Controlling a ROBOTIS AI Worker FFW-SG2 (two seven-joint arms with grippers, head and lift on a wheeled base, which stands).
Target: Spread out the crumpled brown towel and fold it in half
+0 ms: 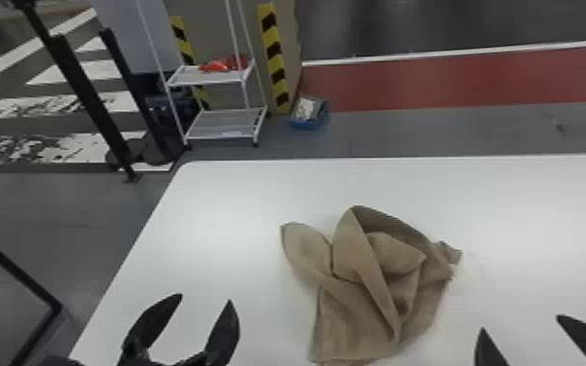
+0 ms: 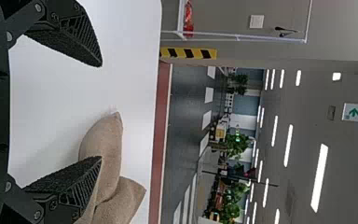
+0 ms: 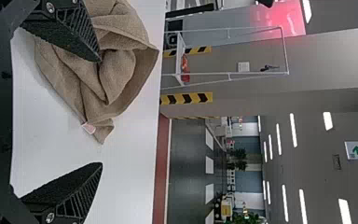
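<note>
So the brown towel (image 1: pixel 355 263) is in a crumpled heap on the white table (image 1: pixel 219 219), sitting between the two grippers and mostly farther out than their tips. There's a rounded flap poking out on its left, a raised loop of cloth over the middle and a little corner sticking out on the right. The right wrist view also shows a small pale tag (image 3: pixel 88 128) by that corner.

The left gripper (image 1: pixel 205 298) is over the table on the towel's left, fingers wide apart with a proper gap between the tips. In the head view it's clear of the cloth. In its wrist view one finger overlaps the towel, but I can't tell contact from that angle.

The right gripper (image 1: pixel 520 322) is off to the towel's right, also spread wide, with table showing between its fingers.

Past the table there's a white shelf rack (image 1: pixel 224 124) and a blue bin (image 1: pixel 306 125) on the floor next to a yellow-and-black striped post (image 1: pixel 274 58).
</note>
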